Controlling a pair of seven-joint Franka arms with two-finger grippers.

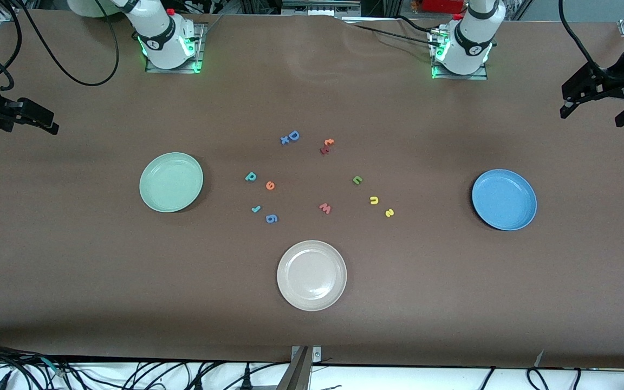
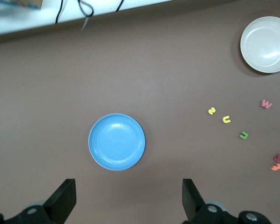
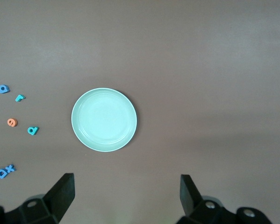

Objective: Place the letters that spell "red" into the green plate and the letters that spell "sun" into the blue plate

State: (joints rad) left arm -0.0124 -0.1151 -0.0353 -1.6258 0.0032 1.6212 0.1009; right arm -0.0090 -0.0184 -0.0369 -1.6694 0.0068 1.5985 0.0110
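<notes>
The brown desk carries three plates and a loose scatter of foam letters, and nothing has yet been sorted. The green plate lies toward the right arm's end, the blue plate toward the left arm's end, and a cream plate sits nearest the front camera between them; all three are empty.

The right gripper hangs high over the desk near the green plate, its jaws spread wide and holding nothing. The left gripper hangs likewise near the blue plate, spread and empty.

The letters for "red" lie just beside the green plate's middle-facing edge: the teal d, the orange e and the thin teal r. The letters for "sun" lie in a slanting row on the blue plate's side of the middle: the green n, the yellow u and the yellow s.

The first pick is judged the step in hand. Each arm is best given its own nearby group. The r should be approached with care, since a blue g lies close to it; a red w and a blue D are to be left alone. As the letters are flat and small, a straight descent with the jaws narrowed across the letter's short width is advised.
</notes>
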